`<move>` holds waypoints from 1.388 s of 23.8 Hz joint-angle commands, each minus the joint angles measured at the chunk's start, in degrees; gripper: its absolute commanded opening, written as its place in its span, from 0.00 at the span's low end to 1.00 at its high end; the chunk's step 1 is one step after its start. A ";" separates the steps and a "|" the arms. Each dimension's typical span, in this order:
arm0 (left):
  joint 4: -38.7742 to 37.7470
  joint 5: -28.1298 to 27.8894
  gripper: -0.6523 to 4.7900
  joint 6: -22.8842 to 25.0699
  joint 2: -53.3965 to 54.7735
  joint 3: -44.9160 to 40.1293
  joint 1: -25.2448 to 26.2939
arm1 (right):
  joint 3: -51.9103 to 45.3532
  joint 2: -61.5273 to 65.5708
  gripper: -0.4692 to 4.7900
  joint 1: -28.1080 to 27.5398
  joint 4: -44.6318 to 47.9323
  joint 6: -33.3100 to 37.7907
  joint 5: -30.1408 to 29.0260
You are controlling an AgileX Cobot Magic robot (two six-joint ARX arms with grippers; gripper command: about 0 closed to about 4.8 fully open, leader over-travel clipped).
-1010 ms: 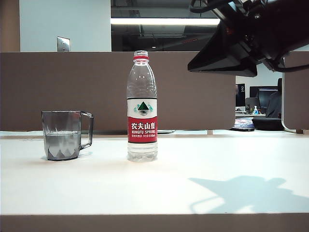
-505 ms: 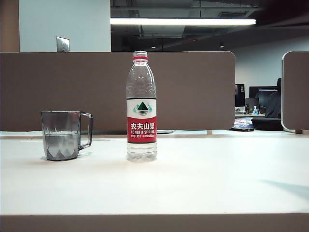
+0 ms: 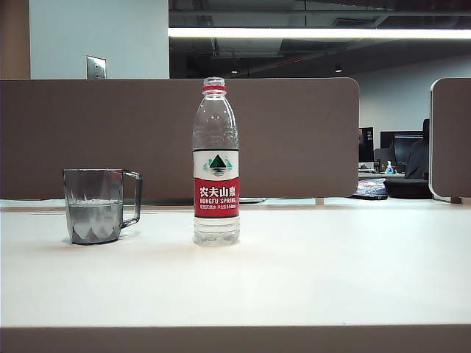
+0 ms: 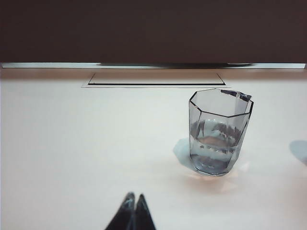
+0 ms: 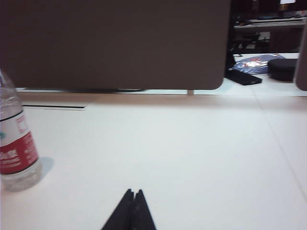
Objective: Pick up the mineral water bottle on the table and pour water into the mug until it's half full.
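Note:
The mineral water bottle (image 3: 216,162) stands upright and uncapped near the middle of the white table (image 3: 309,279), with only a little water at its base. Left of it stands the smoky grey mug (image 3: 94,206), handle toward the bottle, holding water (image 3: 93,213) to roughly half its height. Neither arm shows in the exterior view. My left gripper (image 4: 134,195) is shut and empty, hovering short of the mug (image 4: 218,132). My right gripper (image 5: 134,191) is shut and empty too, well away from the bottle (image 5: 17,143), which is cut off by the frame edge.
A brown partition (image 3: 176,140) runs along the back of the table. A cable hatch (image 4: 156,79) lies in the tabletop near that partition. Beyond it at the right are a neighbouring desk with monitors and dark items (image 3: 401,165).
The right arm, high at the upper right a second ago, has withdrawn out of the exterior view; its shadow on the table is gone. Bottle and mug have not moved.

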 commanded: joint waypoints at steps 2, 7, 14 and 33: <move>0.52 0.24 0.11 0.02 0.00 0.20 0.09 | -1.20 -4.09 0.08 -2.05 -0.13 0.28 0.59; 0.52 0.24 0.11 0.02 0.00 0.20 0.09 | -1.20 -5.84 0.08 -3.34 -2.19 0.11 0.70; 0.52 0.22 0.11 0.02 0.00 0.17 0.09 | -1.20 -5.84 0.08 -3.17 -3.06 -0.09 4.83; 0.52 0.22 0.11 0.02 0.00 0.20 0.09 | -1.20 -5.84 0.08 -3.17 -3.30 -0.09 5.51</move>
